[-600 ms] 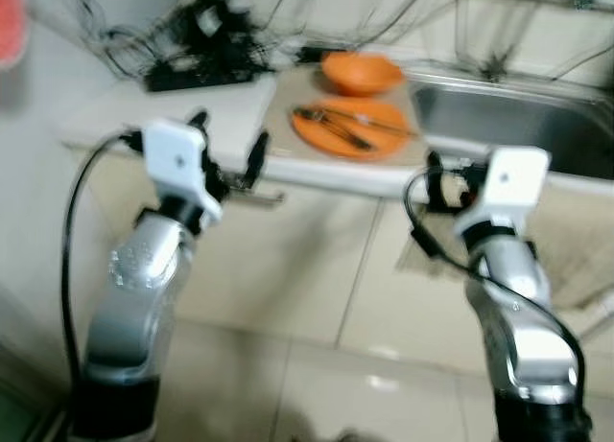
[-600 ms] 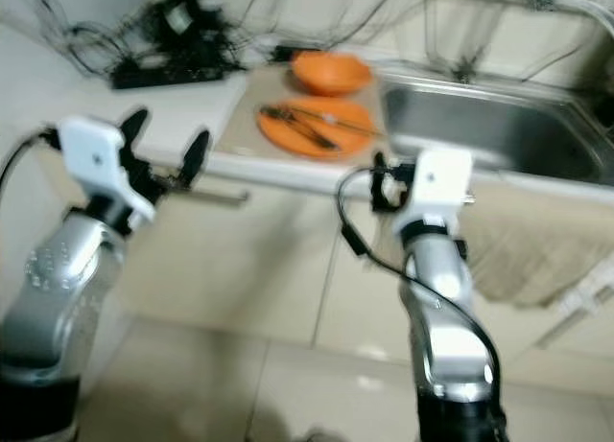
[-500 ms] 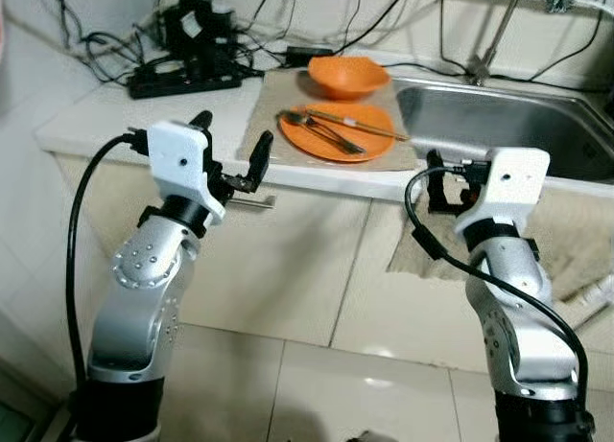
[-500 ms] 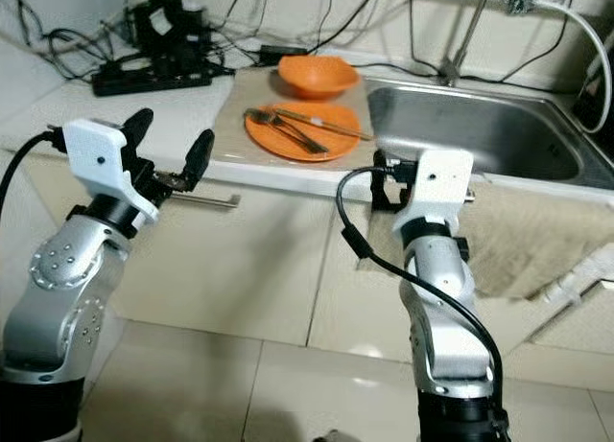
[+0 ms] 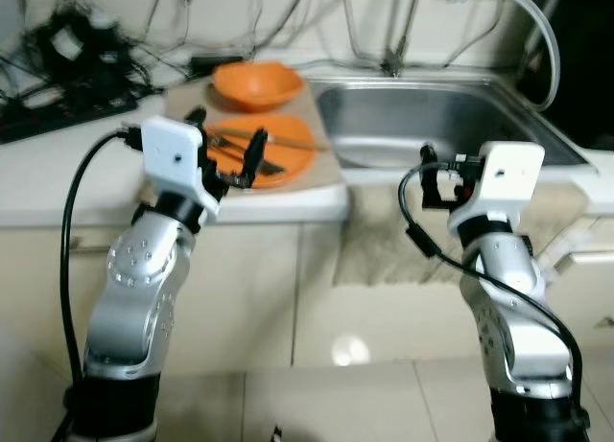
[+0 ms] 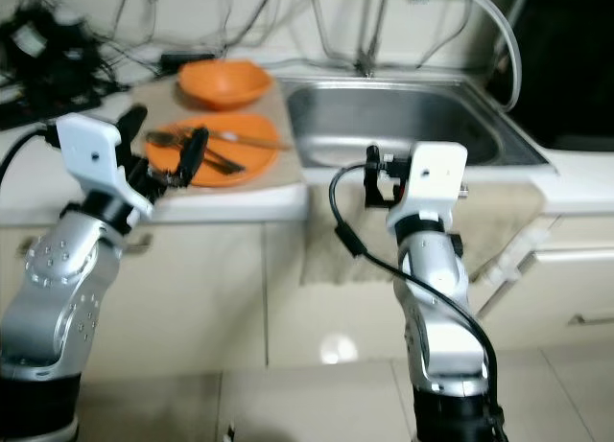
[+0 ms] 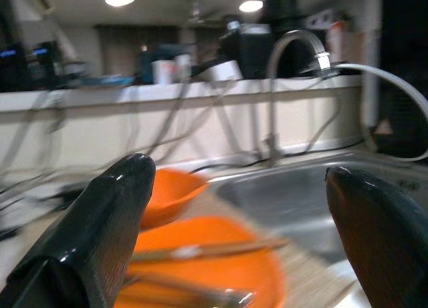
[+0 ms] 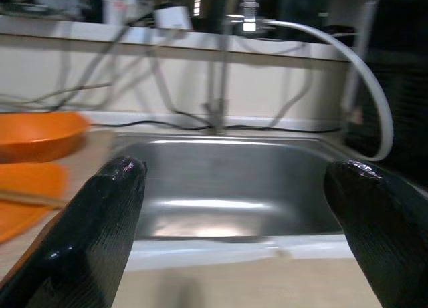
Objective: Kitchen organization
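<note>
Evidently approaching: left tool (image 5: 228,154) gapes empty before the orange plate (image 5: 278,135) on the tabletop (image 5: 58,178); right tool (image 8: 231,181), likewise open and empty, faces the sink (image 5: 432,126).

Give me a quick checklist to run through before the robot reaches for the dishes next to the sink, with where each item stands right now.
1. Left gripper open and holding nothing: ok, fingers spread wide in the left wrist view.
2. Right gripper open and holding nothing: ok, fingers apart, facing the sink.
3. Plate in front of the left gripper: ok, it lies on the counter just beyond the fingers.
4. Plate free to lift: not ok, utensils lie across it.
5. Bowl upright behind the plate: ok.
6. Sink basin has room: ok for the part seen; the near wall is hidden.
</note>
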`<state>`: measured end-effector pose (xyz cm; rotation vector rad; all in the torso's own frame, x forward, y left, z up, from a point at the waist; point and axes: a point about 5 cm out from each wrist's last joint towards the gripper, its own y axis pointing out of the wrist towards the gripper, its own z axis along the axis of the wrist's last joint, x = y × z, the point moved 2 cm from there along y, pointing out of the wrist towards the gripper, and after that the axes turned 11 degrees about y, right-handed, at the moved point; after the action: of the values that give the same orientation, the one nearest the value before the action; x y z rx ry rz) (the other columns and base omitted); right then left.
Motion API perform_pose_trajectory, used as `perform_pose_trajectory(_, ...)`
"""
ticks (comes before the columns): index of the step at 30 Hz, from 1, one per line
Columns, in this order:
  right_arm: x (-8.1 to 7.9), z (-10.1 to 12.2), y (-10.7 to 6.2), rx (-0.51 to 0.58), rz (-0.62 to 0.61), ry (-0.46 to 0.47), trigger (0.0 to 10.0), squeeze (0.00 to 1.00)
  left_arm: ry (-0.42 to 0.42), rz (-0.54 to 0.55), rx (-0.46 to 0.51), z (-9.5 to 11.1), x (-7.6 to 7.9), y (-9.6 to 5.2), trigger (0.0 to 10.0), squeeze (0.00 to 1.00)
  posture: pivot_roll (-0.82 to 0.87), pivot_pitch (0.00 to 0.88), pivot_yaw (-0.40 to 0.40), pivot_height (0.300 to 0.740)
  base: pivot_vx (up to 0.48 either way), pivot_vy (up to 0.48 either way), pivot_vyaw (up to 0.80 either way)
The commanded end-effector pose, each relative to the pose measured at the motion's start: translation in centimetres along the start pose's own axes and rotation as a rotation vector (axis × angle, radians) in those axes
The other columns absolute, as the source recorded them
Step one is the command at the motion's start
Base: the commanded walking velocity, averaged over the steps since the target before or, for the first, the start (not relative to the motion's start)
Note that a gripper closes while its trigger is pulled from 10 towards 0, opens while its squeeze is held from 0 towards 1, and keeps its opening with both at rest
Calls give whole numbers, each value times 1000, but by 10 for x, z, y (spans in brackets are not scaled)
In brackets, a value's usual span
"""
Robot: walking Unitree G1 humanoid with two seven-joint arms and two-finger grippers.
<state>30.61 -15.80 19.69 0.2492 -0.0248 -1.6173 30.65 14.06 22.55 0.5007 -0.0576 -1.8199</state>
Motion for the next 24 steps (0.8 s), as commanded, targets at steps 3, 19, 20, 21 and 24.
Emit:
perform_pose_trajectory(3, 5, 6, 0, 30, 7, -23, 10000, 0, 2, -17, 34, 8, 6, 5, 10000, 0, -72, 0, -15, 740, 317, 0, 0)
perform_pose_trajectory(19, -17, 0, -1, -22, 186, -13, 10000, 0, 19, 9, 8, 6, 2, 3, 10000, 0, -65, 0, -19, 740, 317, 0, 100)
perform_pose_trajectory(20, -19, 0, -1, -24, 201, -15, 10000, 0, 20, 10, 8, 6, 1, 3, 10000, 0, -64, 0, -19, 740, 311, 0, 800)
perform_pose_trajectory(21, -21, 0, -2, -25, 208, -15, 10000, 0, 20, 11, 8, 6, 1, 3, 10000, 0, -64, 0, -19, 740, 311, 0, 800)
perform_pose_trajectory(24, -24, -1, -2, -27, 225, -28, 10000, 0, 23, 14, 10, 7, 0, 4, 10000, 0, -63, 0, -19, 740, 314, 0, 800)
